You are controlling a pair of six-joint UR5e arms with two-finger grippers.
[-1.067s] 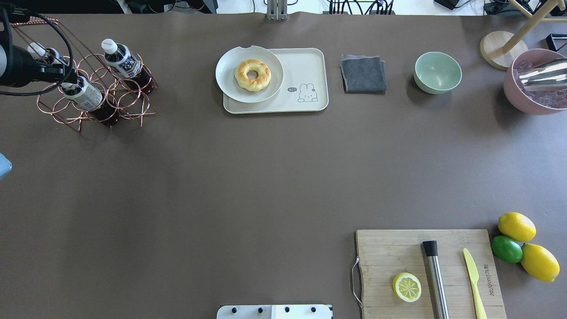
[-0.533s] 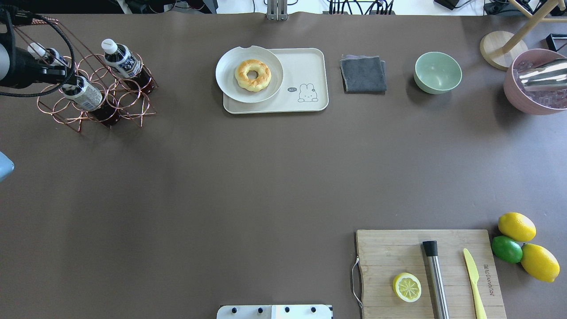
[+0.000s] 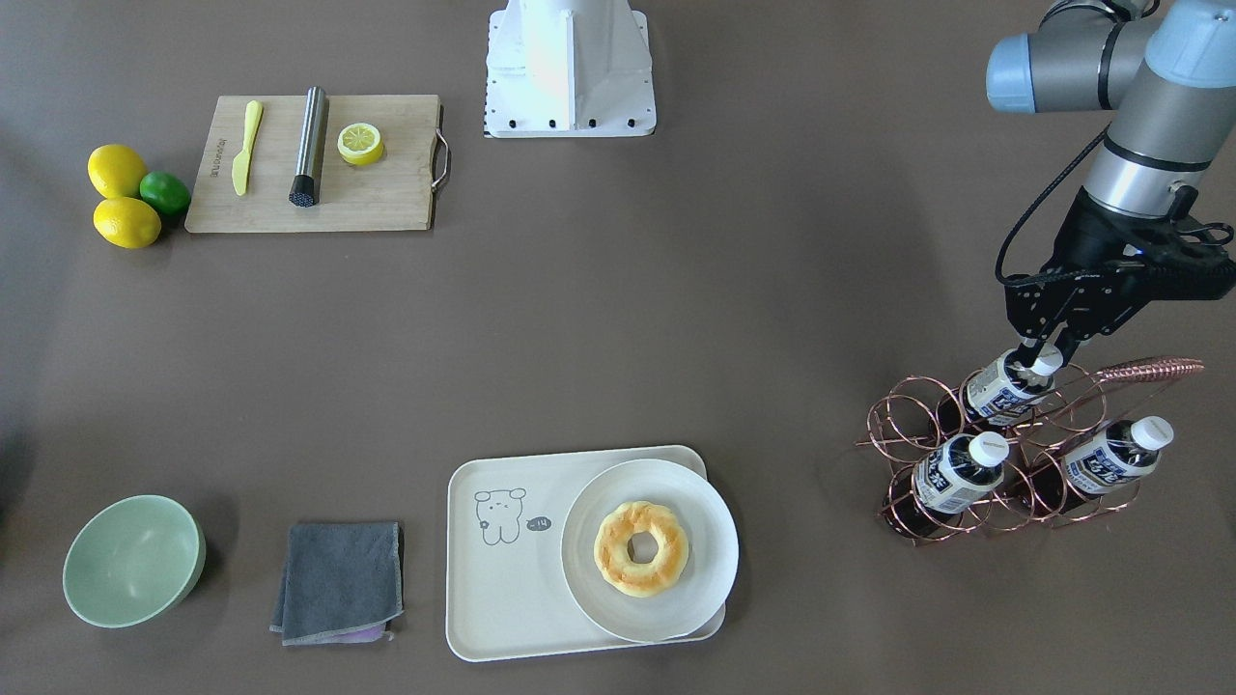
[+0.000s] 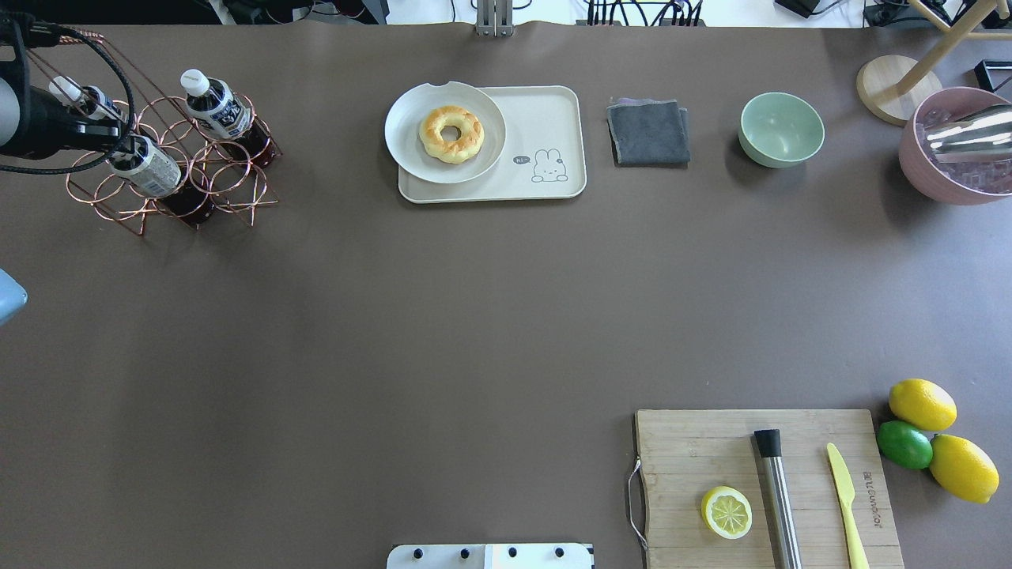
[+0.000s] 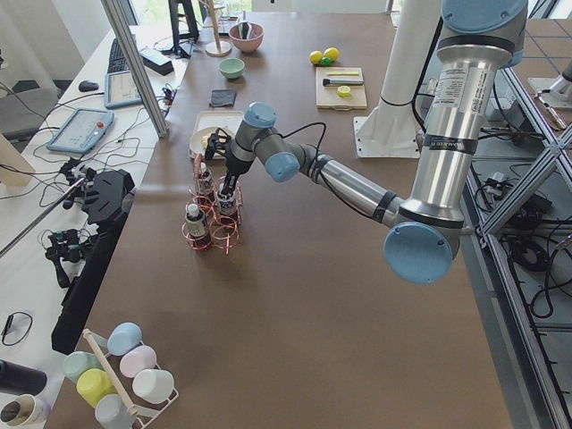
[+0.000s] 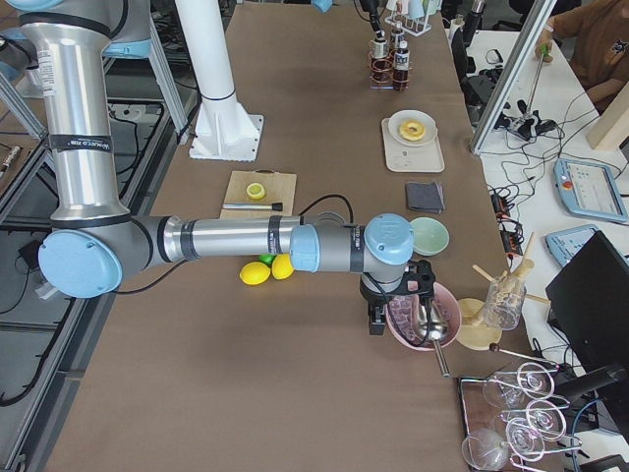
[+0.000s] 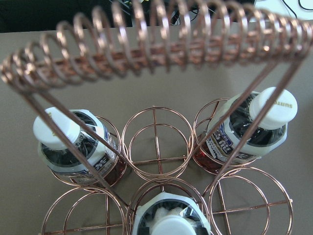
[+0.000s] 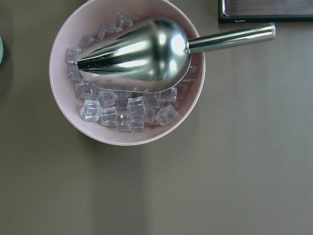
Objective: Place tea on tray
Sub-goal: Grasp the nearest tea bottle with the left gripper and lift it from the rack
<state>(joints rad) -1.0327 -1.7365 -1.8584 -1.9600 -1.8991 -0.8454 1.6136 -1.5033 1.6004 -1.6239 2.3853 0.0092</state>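
The table point(image 4: 395, 316) top is plain brown. At the right edge of the front-facing view stands a copper wire rack point(image 3: 898, 425) holding three alike bottles. The tea point(image 3: 995, 391) nearest the robot's base sits in the uppermost ring there. It leans, with its base down and to the left and its white cap up and to the right.

The left gripper point(image 3: 1043, 355) hangs directly over that cap, with its fingers point(image 3: 1029, 340) on either side of it. Whether they already press the cap or stand slightly off it cannot be told. The left wrist view looks down past the rack's coiled handle and shows this cap at the bottom centre, just under the camera. The bottle has not left its ring.

The tray point(image 3: 483, 598) lies at the lower centre of the front-facing view, well to the left of the rack. A white plate point(image 3: 710, 579) with a doughnut point(image 3: 641, 548) fills its right half and overhangs the rim. Only the left part, by the drawn bear, is bare.

The draw would probably have to follow the bottle's tilt, up and to the right, or the wire ring may catch it.

The right gripper point(image 6: 398, 300) hovers over a pink bowl point(image 8: 68, 112) of ice with a metal scoop point(image 8: 142, 56). That is far from the rack, so the left arm is the nearer one. The right gripper's fingers are wide open.
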